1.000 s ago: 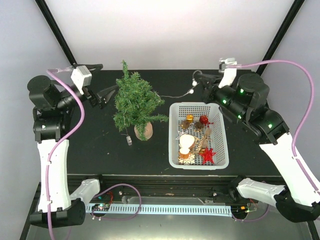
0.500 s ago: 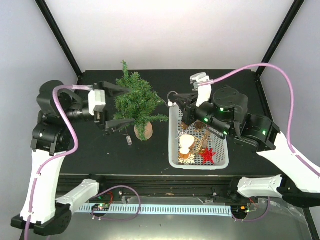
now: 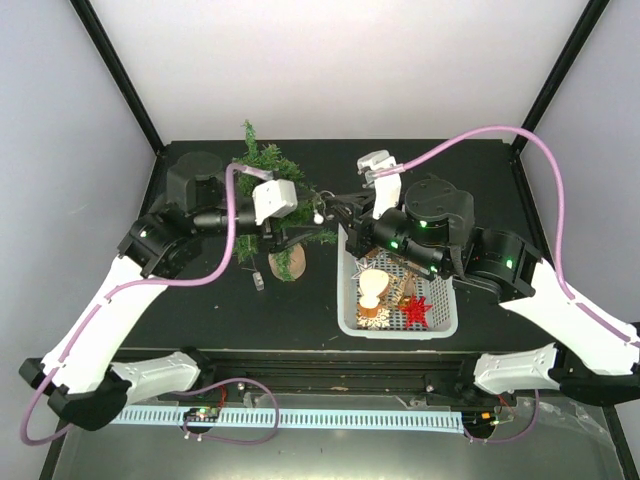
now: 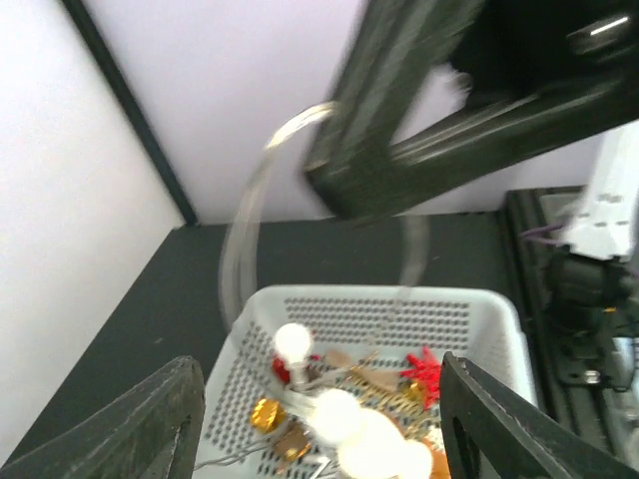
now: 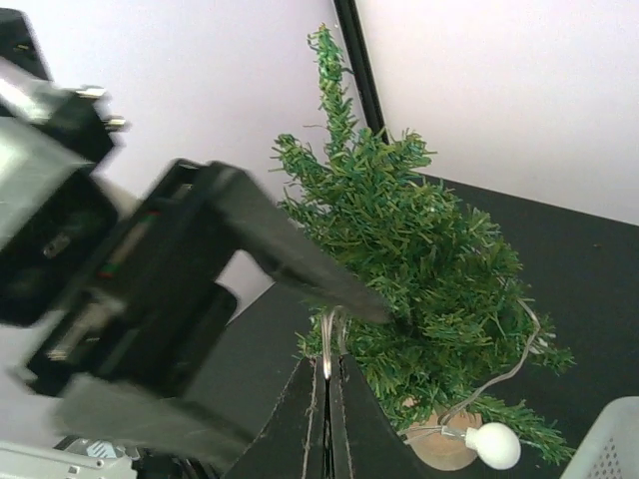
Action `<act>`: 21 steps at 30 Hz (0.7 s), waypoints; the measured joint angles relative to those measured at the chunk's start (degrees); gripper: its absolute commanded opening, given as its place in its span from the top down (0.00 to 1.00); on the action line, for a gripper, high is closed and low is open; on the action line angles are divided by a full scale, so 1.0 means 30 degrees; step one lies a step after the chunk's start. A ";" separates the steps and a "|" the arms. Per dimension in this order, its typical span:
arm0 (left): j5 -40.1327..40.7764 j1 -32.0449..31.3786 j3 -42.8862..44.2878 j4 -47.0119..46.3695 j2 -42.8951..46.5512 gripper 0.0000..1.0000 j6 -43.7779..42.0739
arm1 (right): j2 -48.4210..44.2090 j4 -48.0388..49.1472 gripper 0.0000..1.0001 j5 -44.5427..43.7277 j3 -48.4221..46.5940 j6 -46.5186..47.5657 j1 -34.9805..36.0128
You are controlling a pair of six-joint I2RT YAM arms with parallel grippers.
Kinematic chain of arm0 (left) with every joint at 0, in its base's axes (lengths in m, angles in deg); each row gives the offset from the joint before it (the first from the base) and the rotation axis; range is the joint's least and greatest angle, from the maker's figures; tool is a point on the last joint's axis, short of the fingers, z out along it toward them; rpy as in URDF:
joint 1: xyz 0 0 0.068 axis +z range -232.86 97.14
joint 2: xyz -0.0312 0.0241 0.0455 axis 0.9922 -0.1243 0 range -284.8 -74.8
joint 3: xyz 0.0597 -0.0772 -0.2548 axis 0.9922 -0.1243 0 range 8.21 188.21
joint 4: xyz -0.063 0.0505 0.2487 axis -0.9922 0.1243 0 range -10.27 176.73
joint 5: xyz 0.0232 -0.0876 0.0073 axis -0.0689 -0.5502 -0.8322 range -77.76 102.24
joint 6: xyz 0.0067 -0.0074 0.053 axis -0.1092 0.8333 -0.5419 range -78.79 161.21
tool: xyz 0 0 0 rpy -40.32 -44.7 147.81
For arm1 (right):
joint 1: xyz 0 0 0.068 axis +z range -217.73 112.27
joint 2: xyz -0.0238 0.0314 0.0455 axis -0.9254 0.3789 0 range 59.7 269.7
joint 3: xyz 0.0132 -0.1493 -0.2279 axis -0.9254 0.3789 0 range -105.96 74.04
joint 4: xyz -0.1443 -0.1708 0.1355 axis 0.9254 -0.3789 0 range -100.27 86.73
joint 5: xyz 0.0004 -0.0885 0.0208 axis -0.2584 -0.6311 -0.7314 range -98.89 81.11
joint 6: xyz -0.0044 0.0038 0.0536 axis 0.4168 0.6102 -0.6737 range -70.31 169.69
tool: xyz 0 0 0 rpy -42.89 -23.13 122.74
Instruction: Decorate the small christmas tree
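arms: white shells (image 3: 95, 325) | joints (image 3: 195, 180): black, green leds (image 3: 395, 243) | cables (image 3: 500, 132): pink-purple | wrists: white block (image 3: 275, 200), perhaps camera housing

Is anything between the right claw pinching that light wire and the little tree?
Yes, partly: one finger of the left gripper crosses just ahead of the right gripper and its light wire, in front of the small christmas tree. Nothing else does.

small christmas tree (image 3: 258, 165) left of basket (image 3: 348, 305), ornaments (image 3: 416, 310) in basket
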 measured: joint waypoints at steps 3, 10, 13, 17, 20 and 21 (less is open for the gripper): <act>0.1960 -0.0182 0.0007 -0.0248 -0.0561 0.33 0.0051 | 0.0095 0.0168 0.99 0.0095 -0.0109 0.0007 0.0153; 0.4481 -0.0291 0.0641 -0.0663 -0.0933 0.50 0.0240 | 0.0153 0.0335 0.99 0.0379 -0.0408 0.0015 0.0350; 0.4801 -0.0291 0.1013 -0.0816 -0.0991 0.69 0.0386 | 0.0160 0.0393 0.99 0.0437 -0.0423 0.0015 0.0393; 0.4896 -0.0299 0.1297 -0.0831 -0.1020 0.89 0.0364 | 0.0204 0.0423 0.99 0.0437 -0.0423 0.0022 0.0401; 0.4889 -0.0299 0.1348 -0.0801 -0.1035 0.98 0.0415 | 0.0226 0.0430 0.99 0.0437 -0.0423 0.0022 0.0401; 0.4889 -0.0299 0.1370 -0.0801 -0.1049 0.98 0.0350 | 0.0226 0.0430 0.99 0.0430 -0.0423 0.0022 0.0401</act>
